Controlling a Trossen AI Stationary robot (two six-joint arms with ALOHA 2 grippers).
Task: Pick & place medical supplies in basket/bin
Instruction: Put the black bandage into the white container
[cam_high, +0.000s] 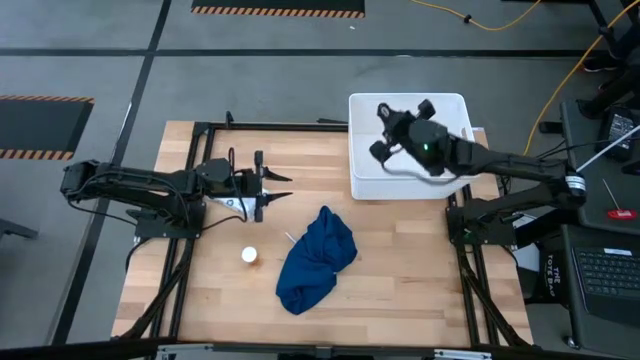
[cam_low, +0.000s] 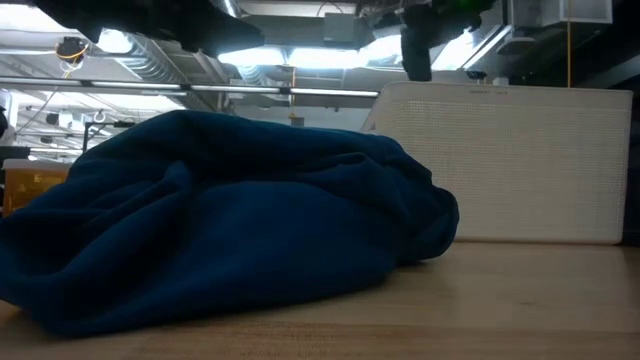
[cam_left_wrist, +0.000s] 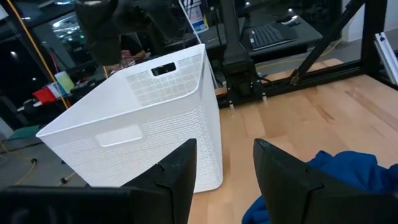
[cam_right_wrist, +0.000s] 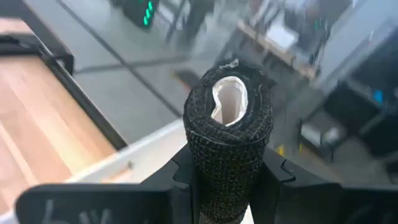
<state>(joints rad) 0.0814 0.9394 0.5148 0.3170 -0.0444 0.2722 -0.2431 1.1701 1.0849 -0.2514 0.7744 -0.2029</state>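
Holding: right gripper (cam_right_wrist: 227, 180) is clamping the black cylinder (cam_right_wrist: 229, 134) over the white tub (cam_high: 365, 150), upper right of the high view
Axis: cylinder is pointing away from the fingers (pale core showing at its tip)
Left gripper (cam_left_wrist: 224, 171): fingers are standing apart, empty, centre-left
Writing: none readable
Surface: blue cloth (cam_high: 315, 258) is lying on the wooden table (cam_high: 400, 270); white-orange round item (cam_high: 249, 255) nearby
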